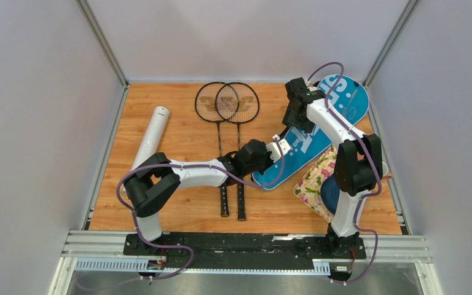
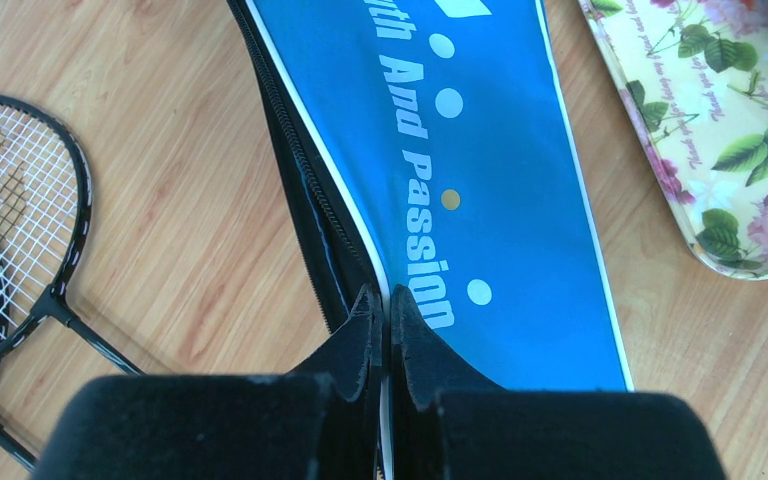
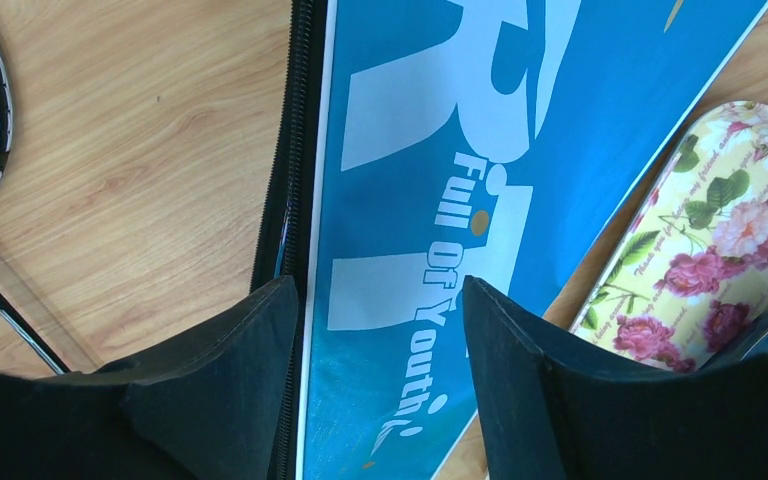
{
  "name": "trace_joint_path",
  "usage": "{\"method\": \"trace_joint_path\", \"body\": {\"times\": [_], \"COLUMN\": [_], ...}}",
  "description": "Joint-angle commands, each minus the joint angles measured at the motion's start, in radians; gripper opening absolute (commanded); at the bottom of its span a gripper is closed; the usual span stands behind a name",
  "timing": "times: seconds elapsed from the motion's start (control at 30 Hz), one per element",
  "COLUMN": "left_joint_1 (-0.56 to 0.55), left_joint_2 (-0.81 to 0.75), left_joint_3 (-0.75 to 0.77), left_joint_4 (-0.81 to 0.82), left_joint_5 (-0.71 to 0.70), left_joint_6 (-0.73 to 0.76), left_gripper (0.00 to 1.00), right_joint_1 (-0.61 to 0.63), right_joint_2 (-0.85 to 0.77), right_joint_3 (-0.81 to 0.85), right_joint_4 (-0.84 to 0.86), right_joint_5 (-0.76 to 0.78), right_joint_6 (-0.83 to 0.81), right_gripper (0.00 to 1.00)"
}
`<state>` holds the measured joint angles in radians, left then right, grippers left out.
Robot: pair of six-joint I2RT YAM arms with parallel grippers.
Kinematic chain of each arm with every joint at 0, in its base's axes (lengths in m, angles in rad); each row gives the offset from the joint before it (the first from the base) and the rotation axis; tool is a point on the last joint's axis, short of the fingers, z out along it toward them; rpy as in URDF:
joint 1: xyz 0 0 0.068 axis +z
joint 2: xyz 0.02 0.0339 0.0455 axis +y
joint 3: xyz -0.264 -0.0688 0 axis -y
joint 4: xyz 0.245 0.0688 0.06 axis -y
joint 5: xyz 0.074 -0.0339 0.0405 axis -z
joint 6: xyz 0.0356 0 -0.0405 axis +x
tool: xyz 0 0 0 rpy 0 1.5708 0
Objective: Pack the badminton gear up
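wooden bench (image 1: 184, 132): near right, a floral-print tray (image 1: 312, 179). the left gripper (image 2: 388, 300) is pinched onto the zipper edge of the blue racket-shaped fabric cover (image 1: 310, 144), at its narrow near end; farther along, the right gripper (image 3: 380, 290) straddles that edge, jaws apart. two thin black rackets (image 1: 228, 103) lie left, a long white tube (image 1: 150, 136) further left.

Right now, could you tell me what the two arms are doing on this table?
The left claw is shut on the zipper edge of the blue cover. The right claw hangs open over the same edge farther along. The two rackets and the white tube lie on the table, not yet packed.
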<state>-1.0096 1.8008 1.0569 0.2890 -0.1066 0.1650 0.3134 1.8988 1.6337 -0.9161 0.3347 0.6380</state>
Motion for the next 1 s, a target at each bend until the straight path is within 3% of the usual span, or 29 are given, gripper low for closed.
{"method": "trace_joint_path", "body": {"times": [0.0,0.27,0.37,0.47,0.5,0.57,0.6,0.67,0.7,0.77,0.8,0.9,0.97], "left_joint_1": [-0.014,-0.018,-0.018,-0.018,-0.018,-0.018,-0.017,-0.014,-0.011,0.003,0.014,0.092,0.156], "left_joint_2": [-0.043,-0.049,-0.049,-0.054,-0.055,-0.063,-0.067,-0.093,-0.107,-0.164,-0.185,-0.268,-0.307], "left_joint_3": [0.008,0.005,0.006,0.006,0.008,0.023,0.032,0.064,0.074,0.066,0.054,0.014,-0.003], "left_joint_4": [0.052,0.045,0.045,0.036,0.029,-0.010,-0.030,-0.112,-0.140,-0.172,-0.171,-0.148,-0.128], "left_joint_5": [0.007,0.001,0.001,0.001,0.001,-0.004,-0.008,0.002,0.019,0.088,0.100,0.307,0.367], "left_joint_6": [0.028,0.036,0.034,0.015,0.004,-0.050,-0.076,-0.152,-0.162,-0.245,-0.274,-0.425,-0.530], "left_gripper": [0.00,0.00,0.00,0.00,0.00,0.01,0.13,0.25,0.38,0.50,0.62,0.75,0.75], "right_joint_1": [0.007,0.009,0.010,0.015,0.018,0.018,0.018,0.016,0.018,0.018,0.018,0.016,0.018], "right_joint_2": [0.037,0.043,0.025,-0.021,-0.035,-0.073,-0.087,-0.121,-0.163,-0.217,-0.272,-0.377,-0.430], "right_joint_3": [0.035,0.006,-0.008,-0.043,-0.055,-0.096,-0.112,-0.155,-0.210,-0.271,-0.334,-0.443,-0.507], "right_joint_4": [0.033,0.042,0.052,0.103,0.123,0.187,0.209,0.288,0.318,0.417,0.449,0.571,0.678], "right_joint_5": [0.010,0.026,0.033,0.030,0.018,0.001,-0.019,-0.051,-0.075,-0.114,-0.156,-0.259,-0.308], "right_joint_6": [-0.014,-0.004,0.000,-0.030,-0.047,-0.079,-0.122,-0.181,-0.225,-0.265,-0.291,-0.313,-0.314], "right_gripper": [0.66,0.58,0.50,0.22,0.04,0.00,0.00,0.00,0.00,0.00,0.00,0.00,0.00]}}
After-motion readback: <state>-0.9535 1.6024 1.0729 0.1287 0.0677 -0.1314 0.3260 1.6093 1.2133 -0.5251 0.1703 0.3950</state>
